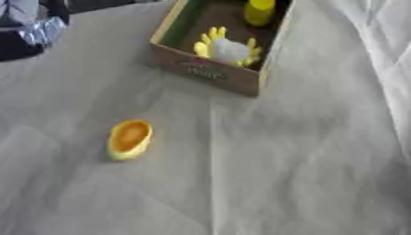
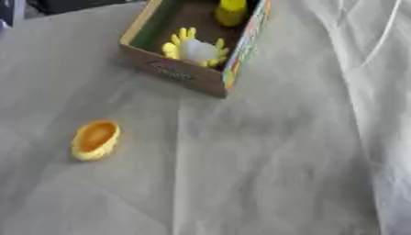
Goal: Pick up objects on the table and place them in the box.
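Observation:
A small yellow-orange oval object (image 1: 129, 139), hollow side up like a little bowl, lies on the grey cloth at the left of the table. The open cardboard box (image 1: 210, 73) stands at the top centre. Inside it lie a white and yellow object with yellow prongs (image 1: 228, 49) and a yellow rounded object (image 1: 259, 11) further back. Part of my left hand shows at the top left of the left eye view.
A grey wrinkled cloth (image 1: 265, 174) covers the table, with folds running along the right side. A dark and bluish shape (image 1: 32, 27) sits at the top left corner.

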{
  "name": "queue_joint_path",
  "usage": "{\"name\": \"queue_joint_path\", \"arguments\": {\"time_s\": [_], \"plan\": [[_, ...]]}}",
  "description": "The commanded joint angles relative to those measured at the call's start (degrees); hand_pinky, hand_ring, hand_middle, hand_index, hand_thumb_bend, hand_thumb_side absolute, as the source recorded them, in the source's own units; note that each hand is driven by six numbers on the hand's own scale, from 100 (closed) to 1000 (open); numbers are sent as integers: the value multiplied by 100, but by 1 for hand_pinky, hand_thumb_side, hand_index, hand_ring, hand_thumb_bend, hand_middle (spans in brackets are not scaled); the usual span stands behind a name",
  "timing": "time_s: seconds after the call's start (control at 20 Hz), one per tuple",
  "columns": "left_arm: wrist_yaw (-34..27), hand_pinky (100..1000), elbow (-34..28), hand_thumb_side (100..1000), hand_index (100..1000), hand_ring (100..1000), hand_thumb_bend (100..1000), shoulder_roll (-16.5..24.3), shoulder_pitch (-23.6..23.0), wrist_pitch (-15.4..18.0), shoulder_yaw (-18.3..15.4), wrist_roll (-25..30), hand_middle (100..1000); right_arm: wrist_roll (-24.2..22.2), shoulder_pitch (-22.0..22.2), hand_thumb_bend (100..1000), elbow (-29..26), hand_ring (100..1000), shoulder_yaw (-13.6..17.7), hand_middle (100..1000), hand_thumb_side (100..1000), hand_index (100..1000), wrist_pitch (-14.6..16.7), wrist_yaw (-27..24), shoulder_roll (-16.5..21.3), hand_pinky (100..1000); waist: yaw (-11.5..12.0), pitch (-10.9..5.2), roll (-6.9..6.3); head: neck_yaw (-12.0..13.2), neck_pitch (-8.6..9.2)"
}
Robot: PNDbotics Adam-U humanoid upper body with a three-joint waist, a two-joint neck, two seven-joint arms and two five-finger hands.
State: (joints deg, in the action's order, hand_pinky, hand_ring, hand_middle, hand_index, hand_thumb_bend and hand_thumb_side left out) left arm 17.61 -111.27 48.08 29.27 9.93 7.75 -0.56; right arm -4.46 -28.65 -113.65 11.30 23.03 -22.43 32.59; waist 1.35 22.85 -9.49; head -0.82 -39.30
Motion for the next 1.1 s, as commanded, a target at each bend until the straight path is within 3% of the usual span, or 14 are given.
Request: {"name": "queue_joint_path", "arguments": {"time_s": [0.05, 0.25, 0.6, 0.7, 0.85, 1.1], "plan": [[173, 853, -314, 197, 884, 813, 237, 408, -236, 250, 108, 144, 770, 67, -16, 100, -94, 1000, 77, 682, 589, 866, 10, 82, 168, 890, 30, -149, 58, -62, -28], [487, 857, -331, 231, 885, 820, 227, 375, -479, 522, 337, 201, 779, 92, 5, 100, -94, 1000, 85, 682, 589, 866, 14, 105, 157, 890, 62, -148, 89, -114, -26], [595, 885, -332, 261, 911, 847, 271, 297, -719, 193, 549, 723, 804, 86, 9, 100, -94, 1000, 77, 682, 588, 866, 17, 112, 145, 890, 81, -139, 119, -242, 36], [588, 889, -332, 314, 909, 850, 284, 267, -727, 89, 588, 908, 804, 91, 7, 100, -94, 1000, 77, 682, 588, 866, 19, 111, 141, 890, 78, -140, 126, -266, 57], [585, 893, -332, 287, 908, 856, 311, 241, -678, -9, 681, 1189, 811, 95, 4, 100, -94, 1000, 71, 682, 589, 865, 16, 106, 138, 890, 74, -145, 125, -274, 61], [576, 903, -332, 327, 915, 868, 334, 284, -705, 71, 886, 1856, 823, 89, -17, 100, -94, 1000, 51, 682, 589, 865, -9, 87, 134, 890, 62, -154, 111, -265, 35]]}}
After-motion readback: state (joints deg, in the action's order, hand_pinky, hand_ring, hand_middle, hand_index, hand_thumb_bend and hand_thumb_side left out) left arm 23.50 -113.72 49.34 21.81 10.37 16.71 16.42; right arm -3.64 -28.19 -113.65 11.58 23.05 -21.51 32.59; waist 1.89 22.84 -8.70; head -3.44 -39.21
